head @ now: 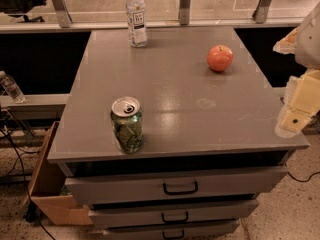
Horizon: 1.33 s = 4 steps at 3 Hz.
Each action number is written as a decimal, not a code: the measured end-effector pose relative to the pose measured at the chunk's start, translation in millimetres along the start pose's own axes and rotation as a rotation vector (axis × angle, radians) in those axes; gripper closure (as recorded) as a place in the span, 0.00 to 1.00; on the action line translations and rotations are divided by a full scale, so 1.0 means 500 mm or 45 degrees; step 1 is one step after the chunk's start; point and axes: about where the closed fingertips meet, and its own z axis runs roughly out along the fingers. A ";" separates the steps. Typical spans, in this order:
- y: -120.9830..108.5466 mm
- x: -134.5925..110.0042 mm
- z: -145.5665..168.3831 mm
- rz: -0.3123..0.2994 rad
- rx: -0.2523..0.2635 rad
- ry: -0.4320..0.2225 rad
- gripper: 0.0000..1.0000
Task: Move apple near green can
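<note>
The apple point(220, 58) is round and red-orange and sits on the grey cabinet top point(190, 104) at the far right. The green can point(127, 124) stands upright near the front left edge, with its silver top and pull tab showing. The two are well apart, on a diagonal across the top. My gripper point(291, 125) is a cream-coloured shape at the right edge of the view, hanging beside the middle of the cabinet top's right side. It is off the top and touches neither the apple nor the can.
A clear plastic bottle point(136, 16) stands at the back of the top, left of centre. Drawers with dark handles point(180, 188) are below the front edge. A cardboard box point(50, 194) sits on the floor at left. A railing runs behind the cabinet.
</note>
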 end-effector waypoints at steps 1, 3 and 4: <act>0.000 0.000 0.000 0.000 0.000 0.000 0.00; -0.134 -0.010 0.072 0.006 0.095 -0.171 0.00; -0.218 -0.023 0.125 0.017 0.156 -0.296 0.00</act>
